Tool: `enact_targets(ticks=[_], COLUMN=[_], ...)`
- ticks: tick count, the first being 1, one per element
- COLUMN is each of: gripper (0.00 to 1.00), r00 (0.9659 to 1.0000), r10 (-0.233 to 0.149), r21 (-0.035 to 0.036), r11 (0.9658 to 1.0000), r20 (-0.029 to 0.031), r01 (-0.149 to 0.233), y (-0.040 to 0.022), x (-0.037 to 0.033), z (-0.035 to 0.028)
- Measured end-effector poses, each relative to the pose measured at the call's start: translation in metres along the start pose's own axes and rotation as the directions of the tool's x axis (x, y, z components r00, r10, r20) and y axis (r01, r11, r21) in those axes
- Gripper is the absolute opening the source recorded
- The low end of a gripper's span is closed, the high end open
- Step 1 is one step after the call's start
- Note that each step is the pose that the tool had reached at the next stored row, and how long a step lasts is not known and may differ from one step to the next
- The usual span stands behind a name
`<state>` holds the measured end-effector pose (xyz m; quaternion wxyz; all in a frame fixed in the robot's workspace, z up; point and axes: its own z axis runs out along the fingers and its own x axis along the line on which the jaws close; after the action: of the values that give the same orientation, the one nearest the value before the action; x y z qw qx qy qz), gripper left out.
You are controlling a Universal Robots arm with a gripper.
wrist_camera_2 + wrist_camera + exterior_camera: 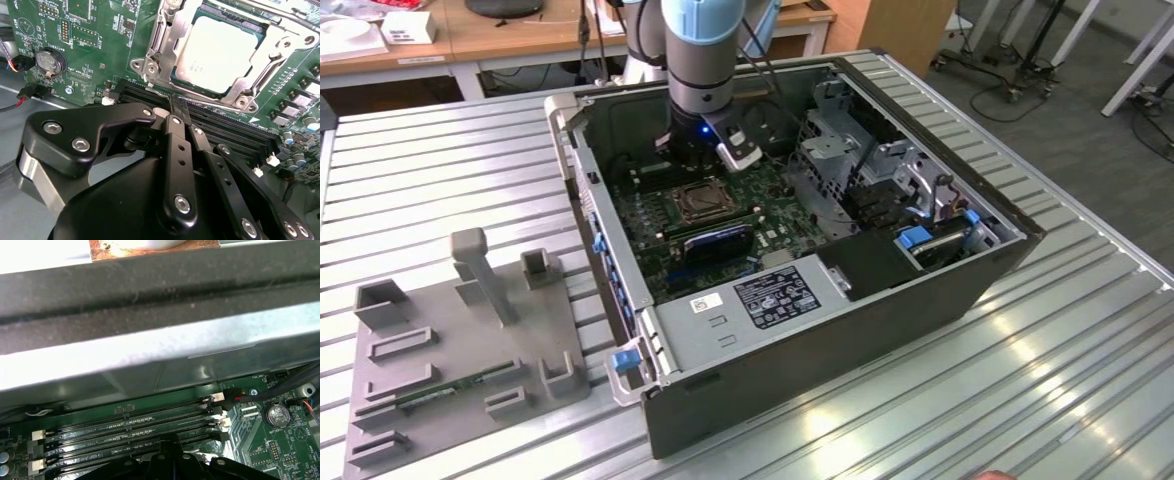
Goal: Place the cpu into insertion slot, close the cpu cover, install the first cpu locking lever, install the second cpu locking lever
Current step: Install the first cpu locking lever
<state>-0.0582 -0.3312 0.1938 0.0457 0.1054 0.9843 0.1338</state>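
The cpu (220, 47), a square chip with a silvery top, lies flat in the insertion slot (698, 203) on the green board inside the open computer case. The cpu cover (161, 37), a silver frame, lies down around the chip, which shows through its window. My gripper (173, 102) is shut, its black fingers pressed together with nothing visible between them. Its tips sit at the socket's edge, on the side of the long black memory slots (225, 130). In the exterior view the gripper (700, 160) hangs just behind the socket, low inside the case.
The case wall (150, 305) rises close behind the memory slots (130, 427). A coin battery (50, 61) sits on the board, with cables near it. A drive cage (841, 150) stands at the exterior view's right. A grey fixture plate (467, 330) lies outside the case on the left.
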Motion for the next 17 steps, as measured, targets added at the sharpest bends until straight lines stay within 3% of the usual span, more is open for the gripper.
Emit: enact_targets(ticks=[4,10,17], gripper=[0.11,0.11,0.11], r00=[1.0,1.0,1.0], r10=[-0.001,0.0,0.002], r21=[-0.0037,-0.0101,-0.0297], r11=[1.0,0.9999,0.9996], r20=[0.0044,0.0044,0.0019], r01=[0.001,0.001,-0.002], y=[-0.0002,-0.0003,-0.0015], x=[0.0007,0.0008,0.0006], z=[-0.0002,-0.0002,-0.0005])
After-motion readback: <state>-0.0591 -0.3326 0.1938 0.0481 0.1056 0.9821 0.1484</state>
